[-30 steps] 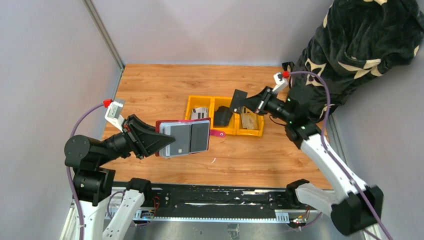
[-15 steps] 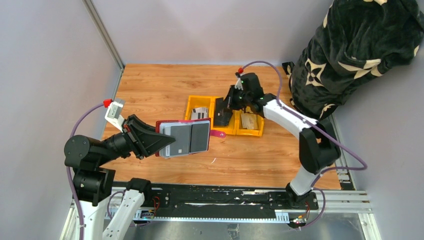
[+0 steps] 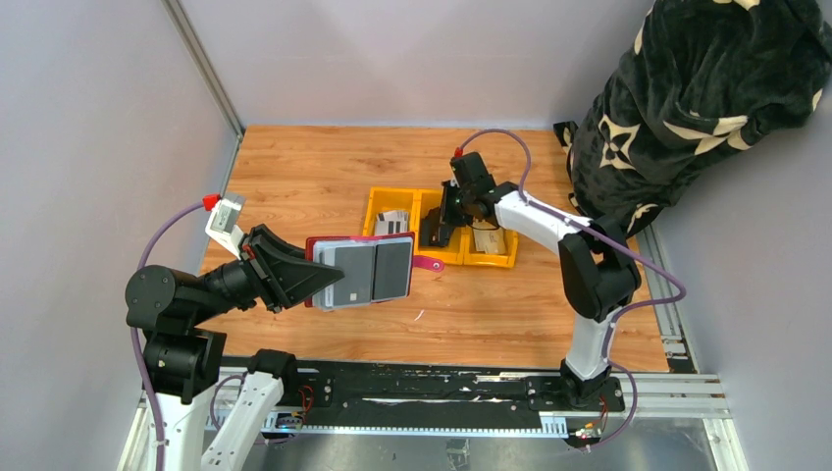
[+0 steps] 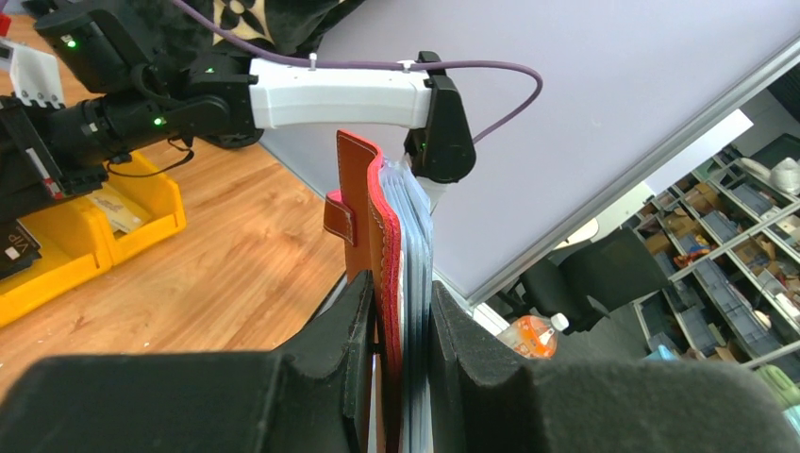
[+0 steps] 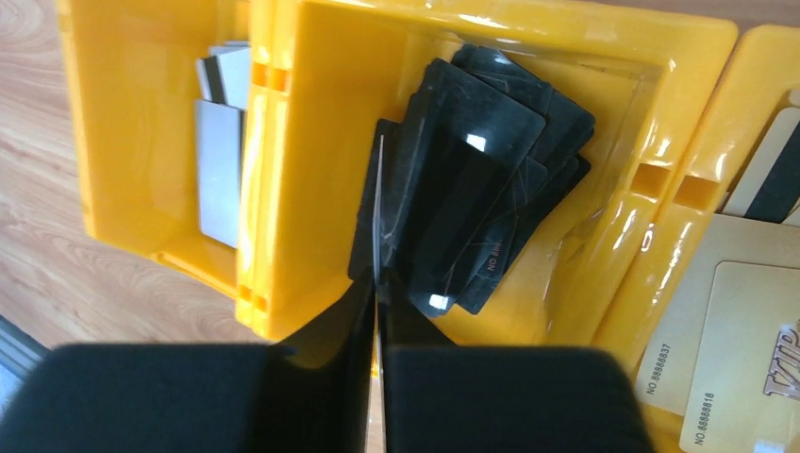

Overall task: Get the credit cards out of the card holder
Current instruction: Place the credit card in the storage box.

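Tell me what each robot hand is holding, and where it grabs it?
The left gripper clamps the card holder by one edge. The right gripper pinches a thin black card by one end.

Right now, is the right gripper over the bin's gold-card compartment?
No, the right gripper is over the middle compartment of the yellow bin, above the black cards; the gold cards lie one compartment over.

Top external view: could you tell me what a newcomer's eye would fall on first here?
The dark red leather-look card holder stands out, clamped open in the left gripper above the wooden table at left. Mid-table, the right gripper pinches a thin dark card over the middle compartment of the yellow three-part plastic bin. A black patterned plush blanket fills the top right corner.
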Robot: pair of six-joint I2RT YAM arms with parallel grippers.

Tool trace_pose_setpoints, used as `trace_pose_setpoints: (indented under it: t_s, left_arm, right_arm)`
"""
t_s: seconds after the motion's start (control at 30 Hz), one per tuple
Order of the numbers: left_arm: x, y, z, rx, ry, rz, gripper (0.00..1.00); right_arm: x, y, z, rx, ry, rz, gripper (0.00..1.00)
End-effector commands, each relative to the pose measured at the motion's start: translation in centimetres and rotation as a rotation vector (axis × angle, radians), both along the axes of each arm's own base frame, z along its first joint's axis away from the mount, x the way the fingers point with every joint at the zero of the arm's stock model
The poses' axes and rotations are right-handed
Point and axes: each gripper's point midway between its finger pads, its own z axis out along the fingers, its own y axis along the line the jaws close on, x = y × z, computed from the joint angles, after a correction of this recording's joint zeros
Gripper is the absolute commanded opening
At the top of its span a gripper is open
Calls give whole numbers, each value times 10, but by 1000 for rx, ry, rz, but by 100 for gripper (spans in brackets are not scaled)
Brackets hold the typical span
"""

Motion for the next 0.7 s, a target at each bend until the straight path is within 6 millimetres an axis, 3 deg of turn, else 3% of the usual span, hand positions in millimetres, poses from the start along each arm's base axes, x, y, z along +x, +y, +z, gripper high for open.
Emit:
trace_pose_setpoints:
  t_s: [0.0, 0.07, 0.2, 0.33, 0.47, 0.57, 0.67]
  left_arm:
    - [-7, 0, 14, -13, -50, -10, 0]
    - [-8, 1, 15, -14, -55, -9, 0]
    - [-8, 1, 17, -18, -58, -8, 0]
    - [-9, 1, 20, -21, -67, -8, 0]
    - [-8, 1, 21, -24, -68, -5, 0]
    - [-5, 1, 23, -29, -76, 9, 0]
    - [2, 4, 27, -45, -86, 52, 0]
  right_arm:
    - [2, -4, -14, -78, 10, -6, 12]
    - [4, -7, -11, -92, -9, -15, 22]
    - [7, -15, -3, -120, -48, -43, 32]
    - [7, -21, 23, -152, -119, -65, 38]
    - [-5, -17, 88, -71, -252, -52, 47]
    - [-40, -3, 154, 176, -353, 17, 73]
    - [-89, 1, 222, 486, -468, 102, 77]
